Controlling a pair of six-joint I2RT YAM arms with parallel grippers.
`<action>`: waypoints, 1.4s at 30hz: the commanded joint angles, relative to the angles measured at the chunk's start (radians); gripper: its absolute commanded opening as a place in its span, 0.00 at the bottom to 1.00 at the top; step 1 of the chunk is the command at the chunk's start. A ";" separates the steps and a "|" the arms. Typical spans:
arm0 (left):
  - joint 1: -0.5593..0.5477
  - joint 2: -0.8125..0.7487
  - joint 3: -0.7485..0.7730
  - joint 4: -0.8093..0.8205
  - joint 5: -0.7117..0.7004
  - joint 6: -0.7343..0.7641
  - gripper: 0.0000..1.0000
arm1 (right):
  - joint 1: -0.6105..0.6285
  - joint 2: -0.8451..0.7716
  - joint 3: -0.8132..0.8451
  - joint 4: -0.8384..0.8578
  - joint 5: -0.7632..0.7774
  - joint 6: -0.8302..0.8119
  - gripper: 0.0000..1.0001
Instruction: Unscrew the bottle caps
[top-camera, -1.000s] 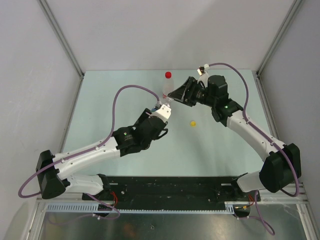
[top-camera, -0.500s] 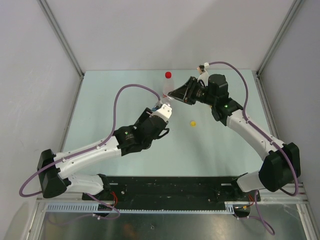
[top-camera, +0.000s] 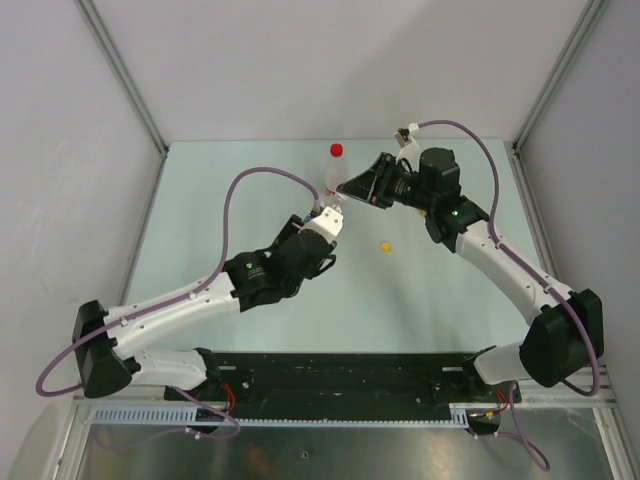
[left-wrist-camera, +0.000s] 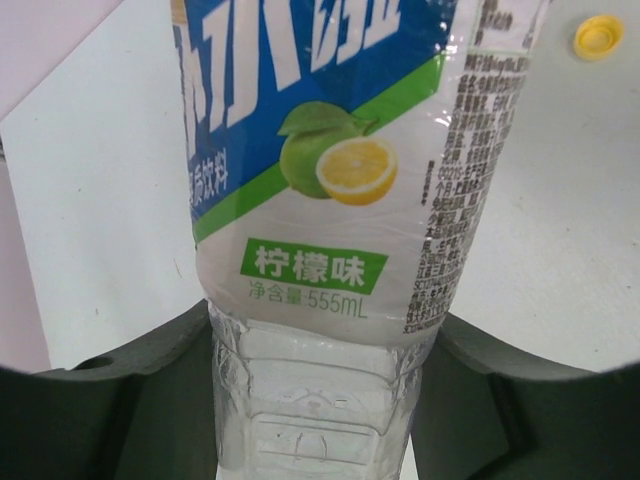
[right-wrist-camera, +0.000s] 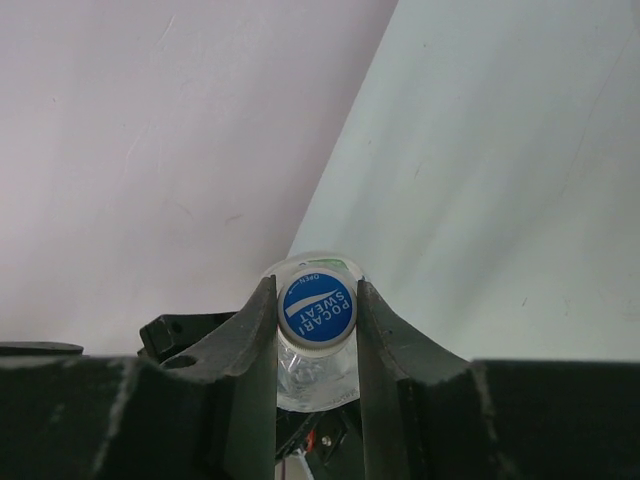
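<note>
The right fingers (right-wrist-camera: 252, 345) are closed tight on the white cap (right-wrist-camera: 318, 310), whose blue top reads "POCARI SWEAT". The left fingers (left-wrist-camera: 140, 390) grip the lower body of the same clear bottle (left-wrist-camera: 320, 200). Its blue-white label shows a lime, a lemon, "柠檬味" and "555mL". The bottle is held over the middle of the table (top-camera: 200, 230). A loose yellow cap (top-camera: 385, 245) lies nearby a little to the right. A red-capped bottle (top-camera: 336, 151) stands by the far edge.

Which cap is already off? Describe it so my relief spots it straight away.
On the pale green table, look at the bare patch between the left arm and the right arm. The yellow cap lies there alone, touching nothing. Another yellow one lies partly hidden under the right arm; the red cap is screwed on, at the far edge.
</note>
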 joint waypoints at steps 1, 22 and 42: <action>0.028 -0.044 0.048 0.045 0.142 -0.021 0.23 | 0.017 -0.069 0.046 0.076 -0.123 -0.080 0.00; 0.203 -0.309 -0.104 0.331 0.989 -0.018 0.25 | 0.032 -0.132 0.032 0.295 -0.406 -0.126 0.00; 0.252 -0.335 -0.025 0.434 1.629 -0.104 0.24 | 0.045 -0.237 0.018 0.584 -0.671 -0.104 0.00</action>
